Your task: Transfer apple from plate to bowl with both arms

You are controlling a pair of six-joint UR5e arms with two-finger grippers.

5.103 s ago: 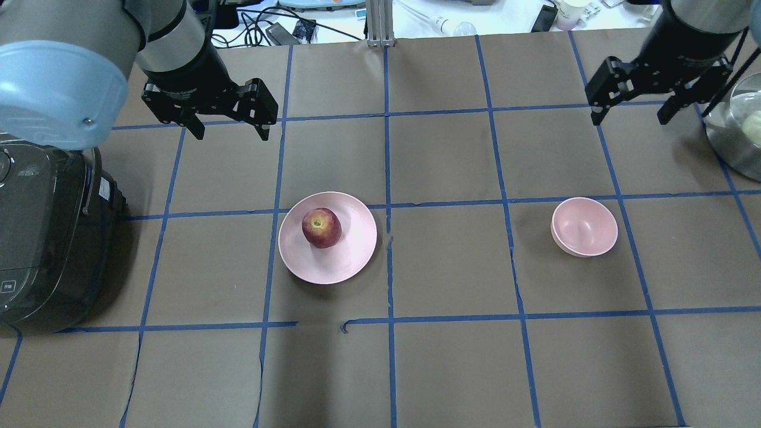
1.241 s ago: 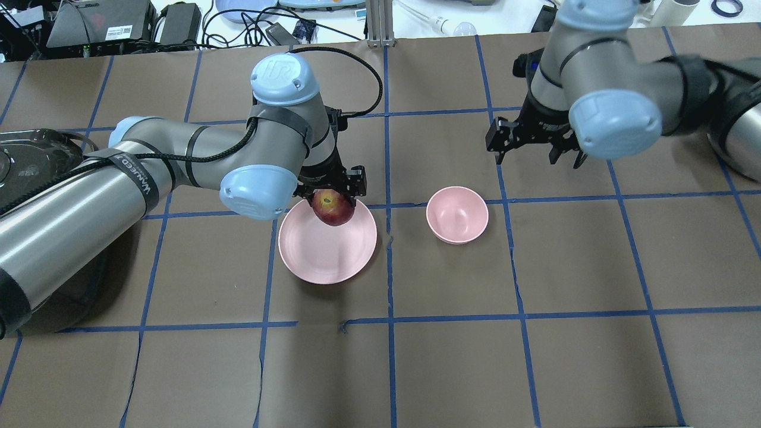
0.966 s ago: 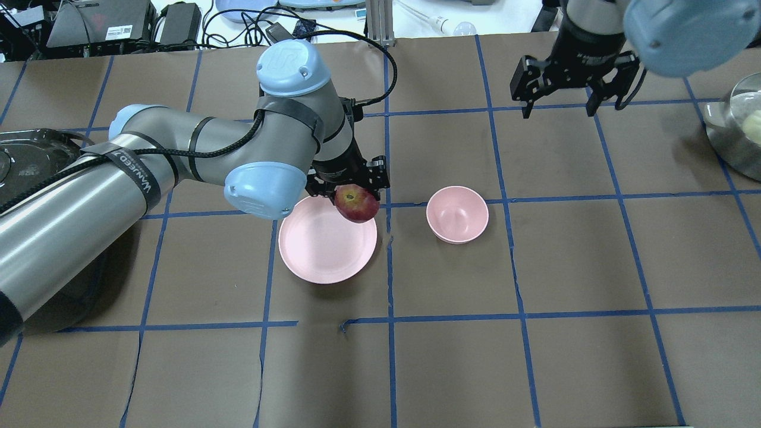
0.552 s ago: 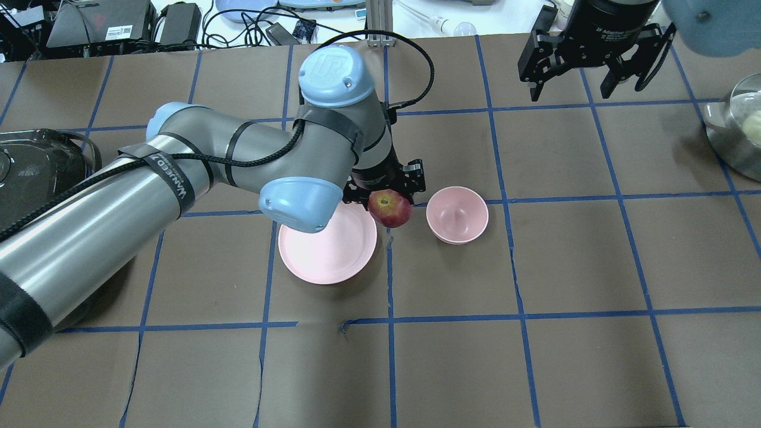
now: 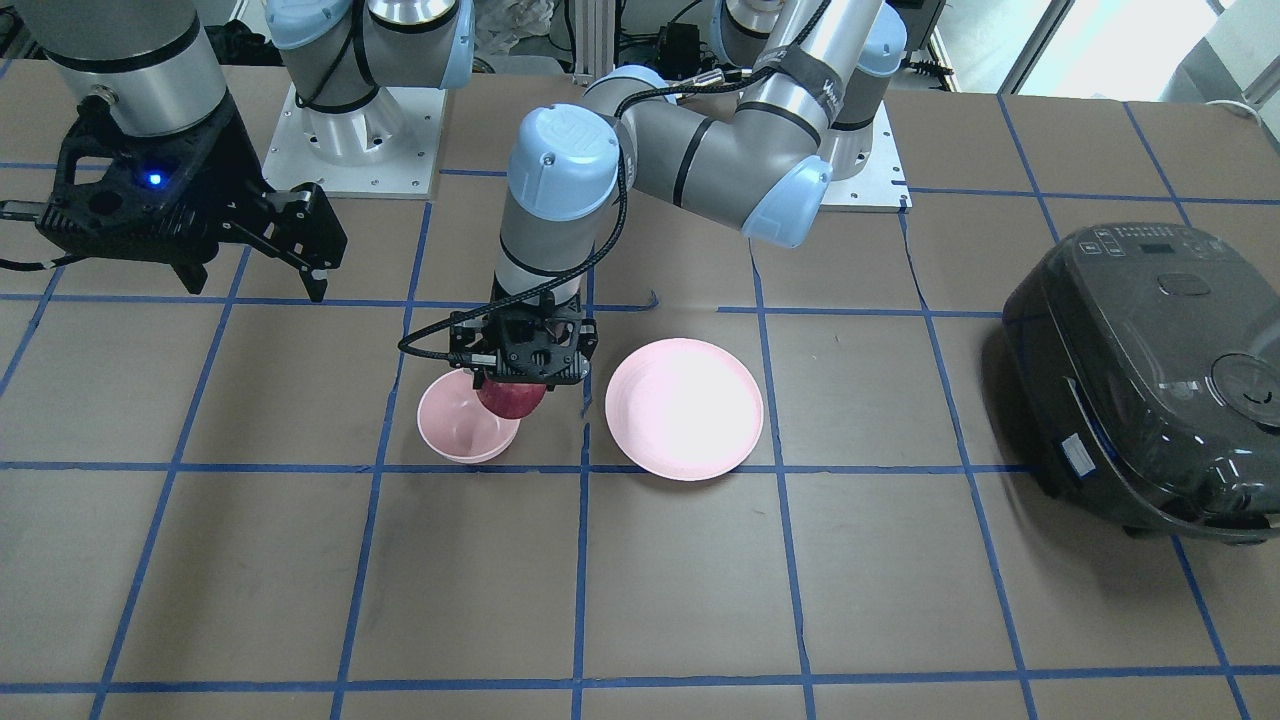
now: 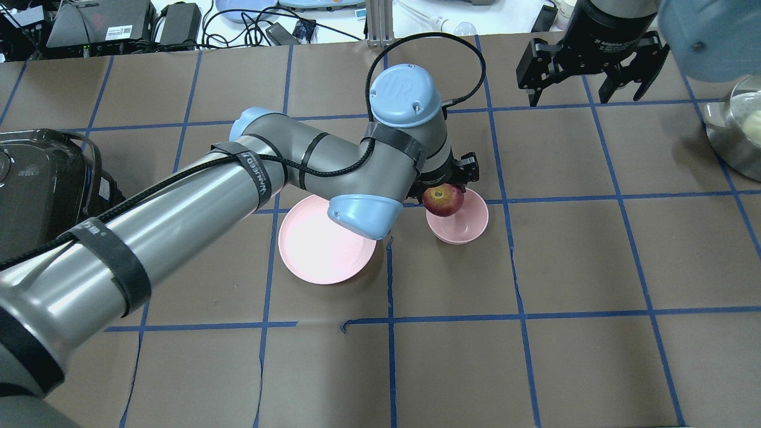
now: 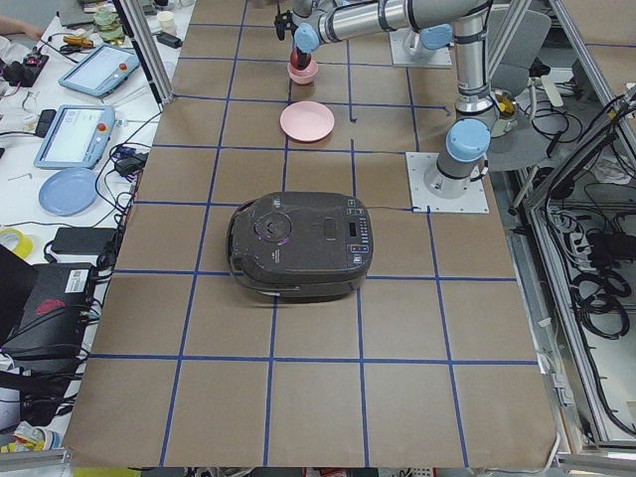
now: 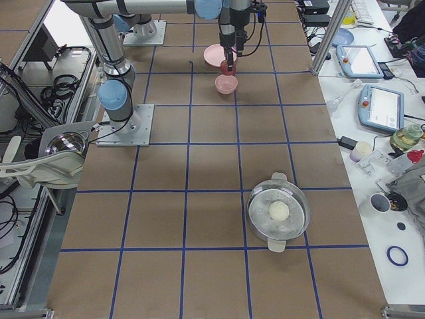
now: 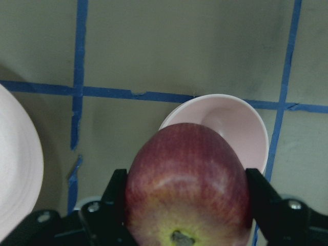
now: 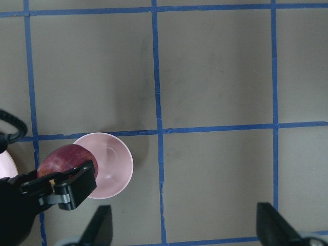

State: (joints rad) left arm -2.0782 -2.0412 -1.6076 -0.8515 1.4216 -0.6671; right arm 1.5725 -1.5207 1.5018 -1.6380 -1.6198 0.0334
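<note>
My left gripper (image 6: 443, 191) is shut on the red apple (image 6: 443, 201) and holds it just above the plate-side rim of the small pink bowl (image 6: 467, 224). In the left wrist view the apple (image 9: 187, 184) sits between both fingers (image 9: 115, 190), and the bowl (image 9: 236, 120) lies just beyond it. The pale pink plate (image 6: 321, 249) lies bare beside the bowl. My right gripper (image 6: 585, 94) is open and empty at the far right, well above the table. Its wrist view looks down on the apple (image 10: 61, 160) and the bowl (image 10: 113, 164).
A black rice cooker (image 6: 41, 202) stands at the table's left edge. A metal pot (image 6: 737, 137) with a pale ball in it stands at the right edge. Cables and devices crowd the white bench (image 6: 333, 18) beyond the table. Blue tape lines grid the brown table.
The bowl went from the right side to beside the plate. My left gripper carried the apple from over the plate rightward to the bowl's rim. My right gripper moved a little toward the middle.
</note>
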